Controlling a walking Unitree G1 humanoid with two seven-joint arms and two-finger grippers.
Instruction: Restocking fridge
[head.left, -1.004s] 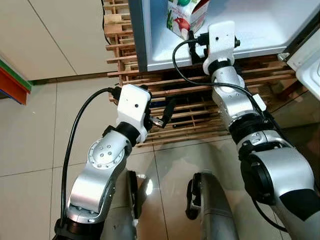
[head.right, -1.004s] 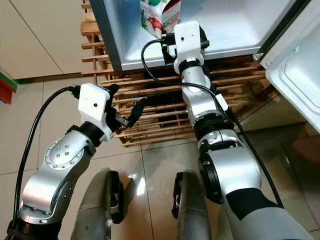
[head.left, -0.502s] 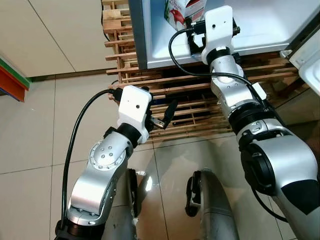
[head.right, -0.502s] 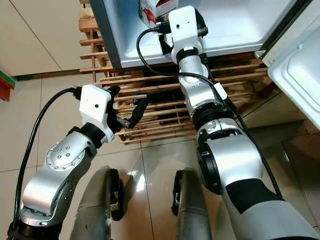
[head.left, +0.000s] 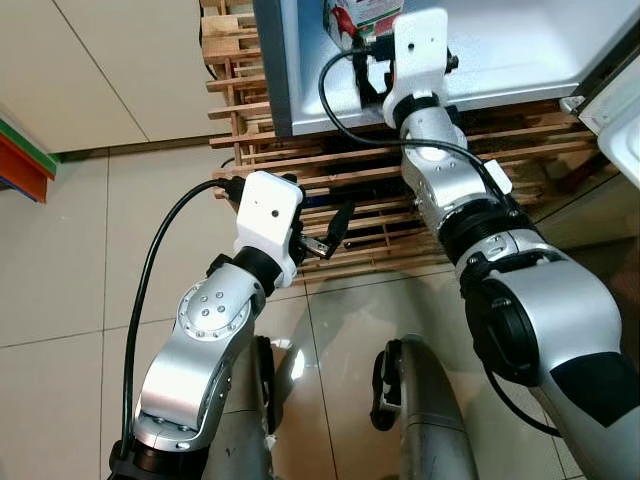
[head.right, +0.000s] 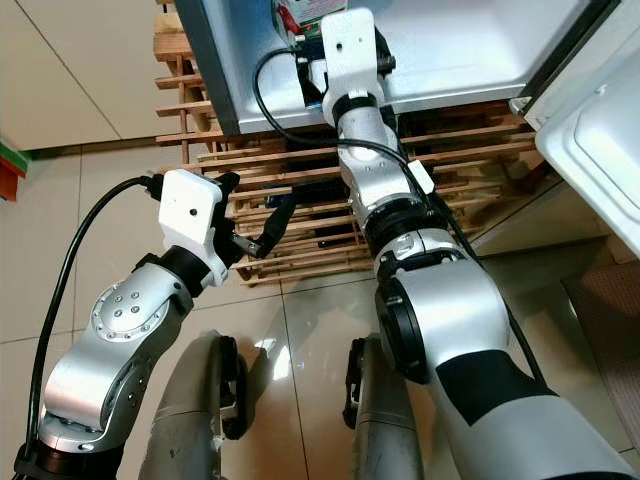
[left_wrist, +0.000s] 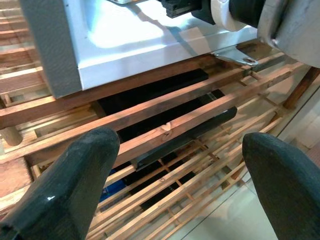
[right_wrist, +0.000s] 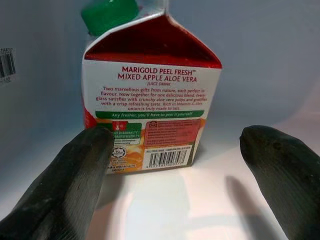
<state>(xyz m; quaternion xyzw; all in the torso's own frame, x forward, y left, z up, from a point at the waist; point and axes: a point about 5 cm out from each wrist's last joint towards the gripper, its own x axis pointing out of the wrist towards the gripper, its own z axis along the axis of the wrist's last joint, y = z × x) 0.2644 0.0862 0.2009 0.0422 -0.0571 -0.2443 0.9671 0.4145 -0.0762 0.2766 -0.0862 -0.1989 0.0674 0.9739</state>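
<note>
The left gripper (head.left: 330, 235) hangs over the slatted wooden pallet (head.left: 350, 215) that lies on the tiled floor (head.left: 70, 260), in front of the fridge's lower edge. Its fingers (left_wrist: 75, 185) stand wide apart with nothing between them; in the left wrist view only the pallet's slats show in the gap.

Further right, the right arm reaches forward into the open fridge (head.right: 470, 50), and the right gripper (right_wrist: 175, 185) sits low over the white fridge floor. Its fingers (right_wrist: 65, 185) are also spread wide and grip nothing. The juice carton (right_wrist: 150, 100), red and white with a green cap, stands upright on the fridge floor near the left inner wall. It lies just beyond the fingertips, roughly centred on the gap and slightly nearer one finger, with no contact visible.
</note>
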